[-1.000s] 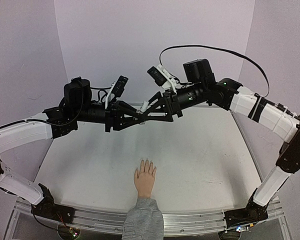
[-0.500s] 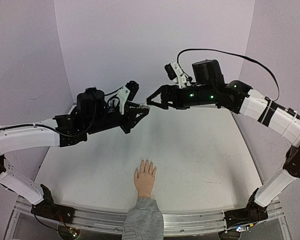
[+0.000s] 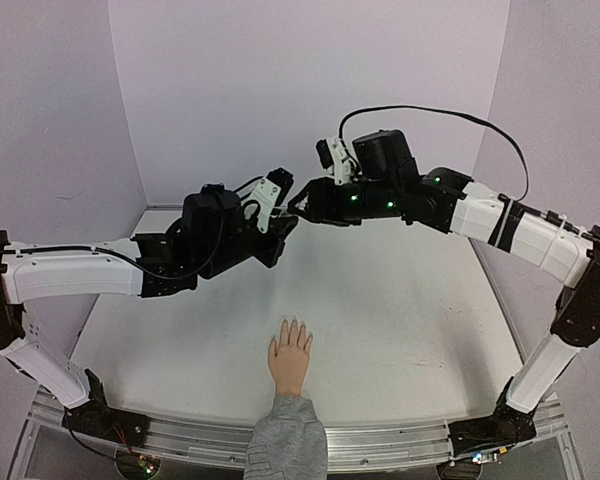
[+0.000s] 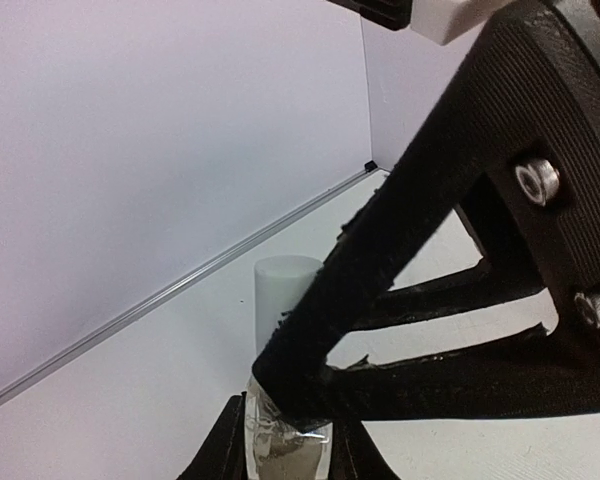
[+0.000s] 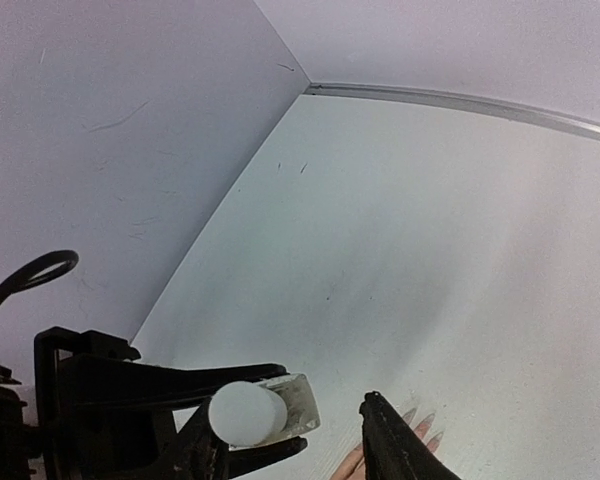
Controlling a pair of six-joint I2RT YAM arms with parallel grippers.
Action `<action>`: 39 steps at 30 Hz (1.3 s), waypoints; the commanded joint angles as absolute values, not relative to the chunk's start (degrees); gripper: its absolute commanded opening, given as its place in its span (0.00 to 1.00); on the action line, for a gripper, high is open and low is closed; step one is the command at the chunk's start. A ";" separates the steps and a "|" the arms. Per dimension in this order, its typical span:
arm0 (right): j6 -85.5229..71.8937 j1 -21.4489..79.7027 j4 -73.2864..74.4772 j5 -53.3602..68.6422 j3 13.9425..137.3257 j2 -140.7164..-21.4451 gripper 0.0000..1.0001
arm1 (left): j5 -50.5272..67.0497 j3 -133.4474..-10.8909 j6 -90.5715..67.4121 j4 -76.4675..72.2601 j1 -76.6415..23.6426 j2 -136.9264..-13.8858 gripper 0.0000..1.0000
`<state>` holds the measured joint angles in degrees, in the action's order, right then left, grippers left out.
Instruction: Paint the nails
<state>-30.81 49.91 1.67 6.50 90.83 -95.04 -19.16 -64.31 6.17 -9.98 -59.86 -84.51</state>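
A small clear bottle [image 4: 288, 455] with a white cap [image 4: 280, 290] is clamped by its body in my left gripper [image 4: 288, 445], which is held above the back of the table [image 3: 410, 300]. My right gripper [image 5: 290, 425] is open around the cap [image 5: 246, 414]. Its left finger [image 5: 202, 452] is against the cap and its right finger [image 5: 388, 445] stands well off. In the top view the two grippers meet, left gripper [image 3: 283, 228] and right gripper [image 3: 298, 208]. The flesh-coloured hand [image 3: 290, 362] lies palm down near the front edge. Its nails [image 5: 422, 424] show just to the right of the right finger.
A grey sleeve cuff [image 3: 286, 438] runs from the hand over the table's front rail. Purple walls close the table at the back and on both sides. A black cable [image 3: 430, 105] loops above the right arm.
The grippers drew apart half a second ago and have come together again. The right jaws opened wide and have narrowed around the cap. The left arm has carried the bottle rightward.
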 commanded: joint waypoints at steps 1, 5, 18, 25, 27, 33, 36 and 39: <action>-30.99 50.36 0.00 4.85 94.96 -96.93 0.38 | -21.54 -67.92 6.37 -13.07 -60.38 -84.48 0.00; -29.23 50.37 0.00 5.38 95.47 -97.29 0.32 | -20.45 -67.29 6.14 -13.01 -60.38 -83.97 0.00; -20.61 49.76 0.00 18.14 95.04 -96.22 0.00 | -6.66 -64.32 4.75 -12.47 -59.54 -79.46 0.00; -5.69 47.61 -0.01 70.29 94.68 -94.54 0.00 | 47.81 -64.35 -12.44 -12.39 -45.45 -75.38 0.00; -7.07 47.56 0.00 75.24 95.53 -95.82 0.00 | 56.27 -65.05 -14.29 -12.35 -44.60 -75.67 0.00; -5.26 47.51 0.00 67.01 91.70 -93.07 0.21 | 48.49 -62.15 -12.89 -12.31 -44.27 -72.96 0.00; -5.74 47.48 0.00 57.87 89.76 -90.83 0.56 | 38.90 -60.71 -11.17 -11.84 -44.25 -72.12 0.00; -8.81 47.27 1.51 42.31 87.76 -88.43 0.97 | 28.17 -59.61 -8.84 -11.65 -44.30 -71.86 0.00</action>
